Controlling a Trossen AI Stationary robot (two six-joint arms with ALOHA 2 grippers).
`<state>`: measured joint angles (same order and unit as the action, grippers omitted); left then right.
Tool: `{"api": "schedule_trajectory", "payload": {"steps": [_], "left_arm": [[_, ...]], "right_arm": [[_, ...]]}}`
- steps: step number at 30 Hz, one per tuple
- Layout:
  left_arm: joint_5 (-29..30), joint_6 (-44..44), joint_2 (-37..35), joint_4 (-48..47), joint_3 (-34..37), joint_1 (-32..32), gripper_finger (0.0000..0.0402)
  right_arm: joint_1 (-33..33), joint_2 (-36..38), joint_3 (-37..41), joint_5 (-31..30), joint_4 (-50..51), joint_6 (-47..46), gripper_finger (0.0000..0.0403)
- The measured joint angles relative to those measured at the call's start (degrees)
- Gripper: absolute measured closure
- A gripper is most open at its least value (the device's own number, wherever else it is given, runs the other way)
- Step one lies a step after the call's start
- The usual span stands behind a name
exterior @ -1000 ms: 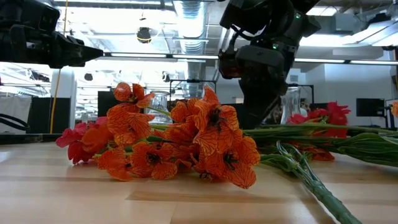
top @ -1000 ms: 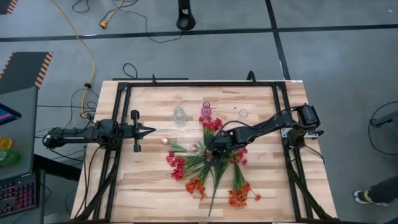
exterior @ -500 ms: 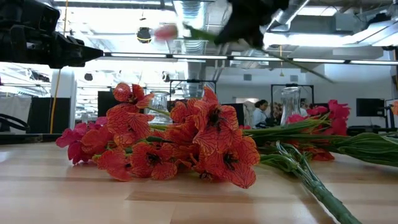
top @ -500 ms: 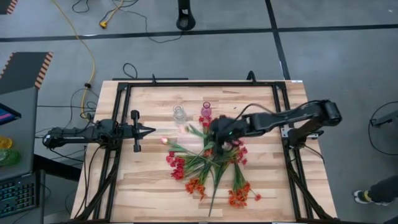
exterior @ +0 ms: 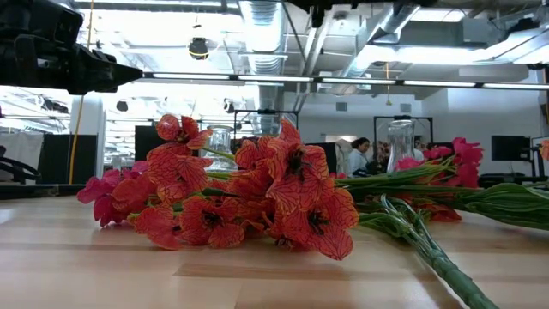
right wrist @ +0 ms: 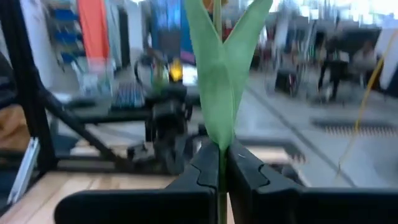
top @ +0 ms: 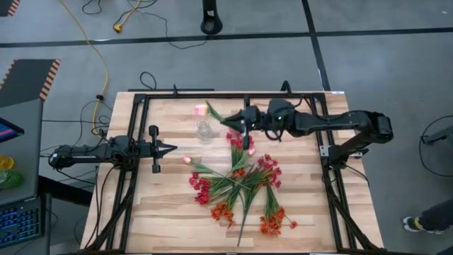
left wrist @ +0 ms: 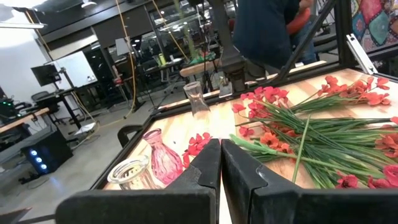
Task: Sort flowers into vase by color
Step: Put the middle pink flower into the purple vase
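My right gripper (top: 229,120) is up over the far part of the table, near the pink vase (left wrist: 161,164), and is shut on a pale pink flower sprig (top: 201,110). The other flowers lie in a heap mid-table: red (top: 200,188), orange (top: 225,211) and two more pale pink blossoms (top: 187,160). A clear vase (top: 204,131) stands upright beside the sprig. My left gripper (top: 172,149) waits shut, level above the left side of the table. In the low view the orange blossoms (exterior: 266,202) fill the front and my right gripper is out of the picture. My right gripper pinches the sprig's green stem (right wrist: 222,163) between its two fingers, just below the leaves (right wrist: 219,81). The fingers lie about level, coming from the table's right. The sprig is lifted clear and sticks out past the fingertips toward the left, blossom end (top: 199,110) foremost.
A short clear glass vase (left wrist: 127,175) stands near the pink one. A black frame (top: 212,96) runs round the table's edges. Bare wood lies along the near edge (top: 177,234) and far left (top: 163,113). People show in the room beyond the table.
My right gripper has risen out of the flower heap with the pale pink sprig and swung toward the far edge, turning to point toward the table's left. The sprig has come clear of the heap and now hangs in the air by the vases. The rest of the heap stays put.
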<state>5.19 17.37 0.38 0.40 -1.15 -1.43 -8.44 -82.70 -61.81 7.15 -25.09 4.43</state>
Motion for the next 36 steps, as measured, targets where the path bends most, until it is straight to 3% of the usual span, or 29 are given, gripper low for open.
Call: {"api": "schedule_trajectory", "payload": {"steps": [5, 12, 20, 26, 36], "left_arm": [[0.0, 0.0, 0.0, 0.0, 0.0, 0.0, 0.0401], [0.0, 0.0, 0.0, 0.0, 0.0, 0.0, 0.0401], [0.0, 0.0, 0.0, 0.0, 0.0, 0.0, 0.0401], [0.0, 0.0, 0.0, 0.0, 0.0, 0.0, 0.0401], [0.0, 0.0, 0.0, 0.0, 0.0, 0.0, 0.0401]], "right_arm": [[-5.8, 0.1, 7.1, 5.9, -15.0, 0.1, 0.0365], [-10.8, -1.6, 15.5, 6.4, -33.8, -1.6, 0.0364], [-12.8, -11.1, 17.7, 6.2, -51.7, -2.9, 0.0364], [-14.3, -13.6, 17.7, 6.0, -54.9, -2.9, 0.0363], [-14.6, -13.7, 17.7, 5.8, -51.4, -3.1, 0.0363]]}}
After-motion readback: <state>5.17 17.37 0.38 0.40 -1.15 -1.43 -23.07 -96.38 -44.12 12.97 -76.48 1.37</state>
